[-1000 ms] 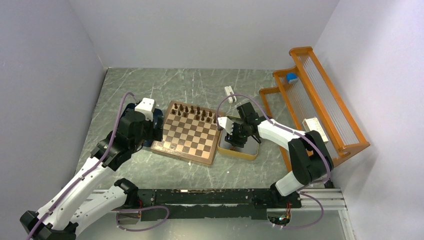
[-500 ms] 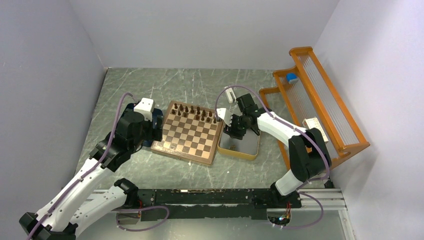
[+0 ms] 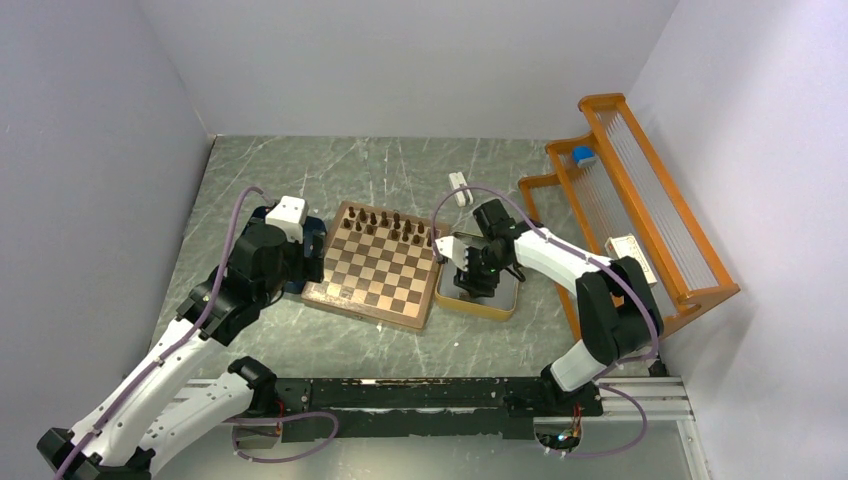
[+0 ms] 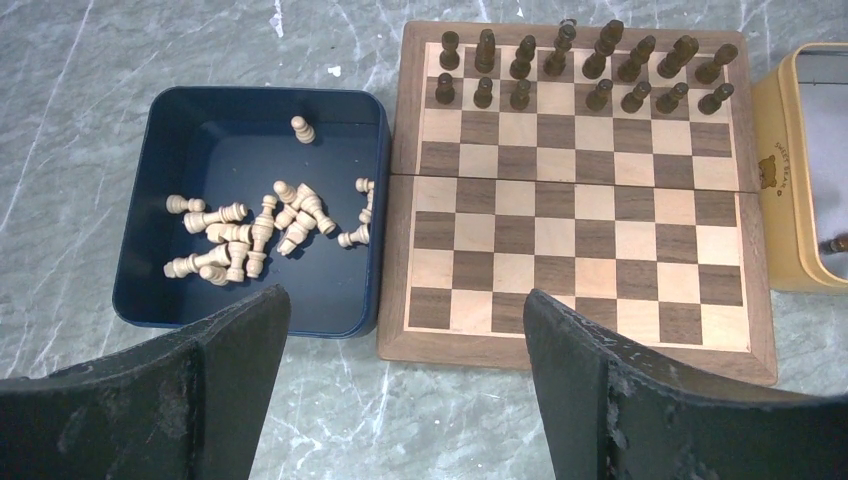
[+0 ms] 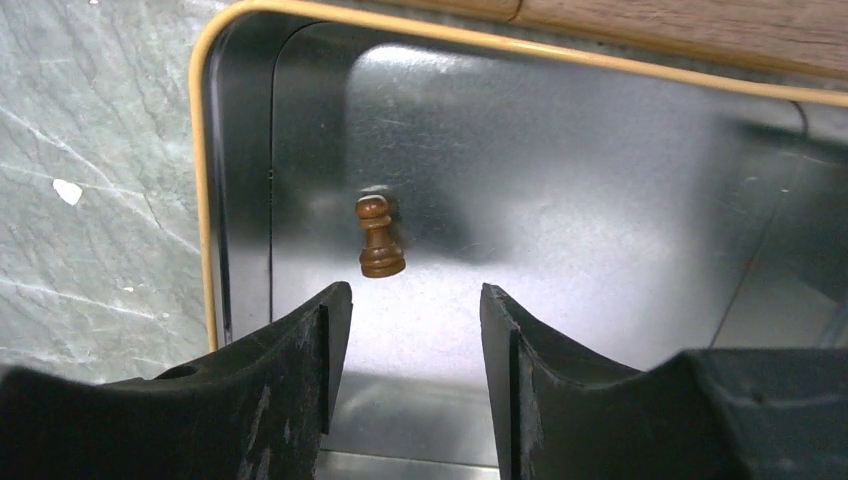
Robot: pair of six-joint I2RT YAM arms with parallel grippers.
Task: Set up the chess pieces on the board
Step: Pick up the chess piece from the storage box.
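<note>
The right gripper (image 5: 415, 302) is open and empty over the tray (image 5: 204, 200), a dark pawn (image 5: 380, 238) at eleven o'clock from it. The left gripper (image 4: 405, 325) is open too.

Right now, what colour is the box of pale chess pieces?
The box is dark blue; the left wrist view shows it best.
</note>
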